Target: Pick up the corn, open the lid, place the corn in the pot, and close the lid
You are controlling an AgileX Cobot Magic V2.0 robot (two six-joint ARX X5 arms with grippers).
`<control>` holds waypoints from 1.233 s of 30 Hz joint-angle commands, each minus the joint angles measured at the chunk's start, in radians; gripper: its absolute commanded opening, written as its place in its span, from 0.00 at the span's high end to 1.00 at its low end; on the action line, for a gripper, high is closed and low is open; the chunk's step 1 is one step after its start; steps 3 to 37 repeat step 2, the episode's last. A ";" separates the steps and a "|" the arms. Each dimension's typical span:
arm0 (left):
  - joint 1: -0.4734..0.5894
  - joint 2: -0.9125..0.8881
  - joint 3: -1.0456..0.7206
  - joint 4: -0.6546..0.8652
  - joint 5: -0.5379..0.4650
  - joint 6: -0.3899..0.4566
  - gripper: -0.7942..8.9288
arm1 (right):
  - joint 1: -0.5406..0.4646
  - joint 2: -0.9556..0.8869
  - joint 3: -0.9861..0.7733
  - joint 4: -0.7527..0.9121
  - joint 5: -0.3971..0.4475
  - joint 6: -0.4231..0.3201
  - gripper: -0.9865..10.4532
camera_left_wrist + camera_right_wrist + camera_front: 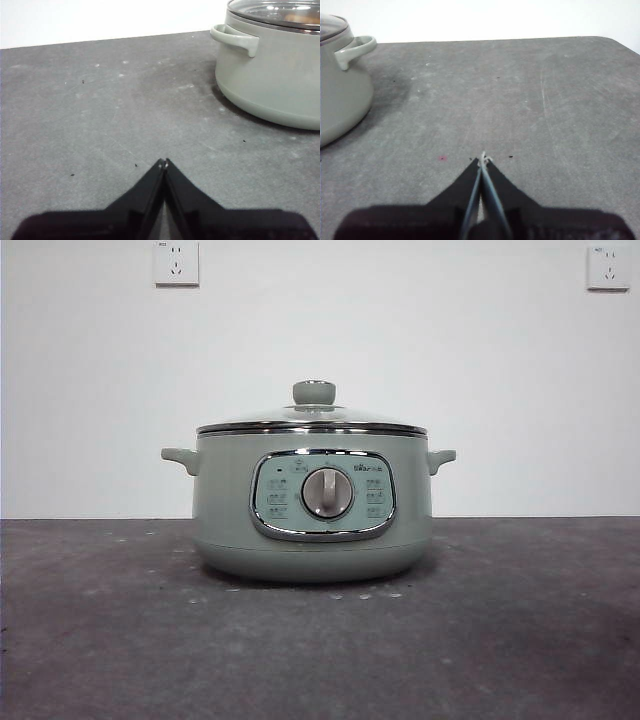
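I saw the lid (312, 416) seated on the pot (310, 502); left claw (164, 162) and right claw (482, 160) both pinched together, empty, over the surface (520, 640).

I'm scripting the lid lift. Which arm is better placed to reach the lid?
Probably left: the left gripper, shut and empty, sees the pot and lid large and near. The right gripper, also shut, catches only the pot's edge.

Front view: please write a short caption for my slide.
Sage-green pot with glass lid closed, standing alone on the grey table.
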State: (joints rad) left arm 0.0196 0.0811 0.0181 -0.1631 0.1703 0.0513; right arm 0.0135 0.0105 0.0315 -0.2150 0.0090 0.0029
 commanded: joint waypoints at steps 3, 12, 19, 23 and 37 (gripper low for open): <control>0.003 0.000 -0.010 0.006 0.005 -0.006 0.92 | -0.001 -0.002 -0.008 0.008 0.000 0.004 0.91; 0.003 0.000 -0.010 0.006 0.005 -0.006 0.92 | -0.001 -0.002 -0.008 0.008 0.000 0.004 0.91; 0.003 0.000 -0.010 0.006 0.005 -0.006 0.92 | -0.001 -0.002 -0.008 0.008 0.000 0.004 0.91; 0.003 0.000 -0.010 0.006 0.005 -0.006 0.92 | -0.001 -0.002 -0.008 0.008 0.000 0.004 0.91; 0.003 0.000 -0.010 0.006 0.005 -0.006 0.92 | -0.001 -0.002 -0.008 0.008 0.000 0.004 0.91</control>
